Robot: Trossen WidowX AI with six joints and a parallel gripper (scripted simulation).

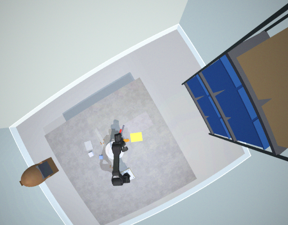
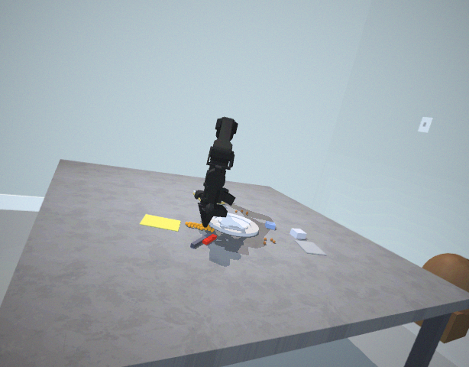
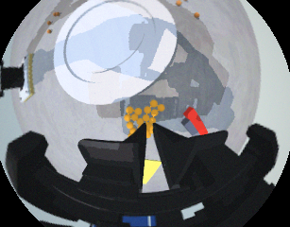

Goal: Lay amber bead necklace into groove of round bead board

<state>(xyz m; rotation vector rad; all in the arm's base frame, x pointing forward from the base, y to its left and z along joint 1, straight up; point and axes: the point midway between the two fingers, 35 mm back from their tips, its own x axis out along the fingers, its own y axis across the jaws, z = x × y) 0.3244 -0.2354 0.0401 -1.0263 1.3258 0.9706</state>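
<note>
The amber bead necklace lies bunched on the table, just beside the round bead board. My gripper is low at the necklace's board-side end, with its fingertips nearly together and amber beads between them. It is shut on the necklace. The white round bead board lies flat. The arm hides part of it in the top view, and the arm's shadow falls across it. The fingers hide some of the beads in the wrist view.
A red and dark stick lies close to the necklace. A yellow sheet lies beyond it. Past the board are a blue block, a white block and small loose orange beads.
</note>
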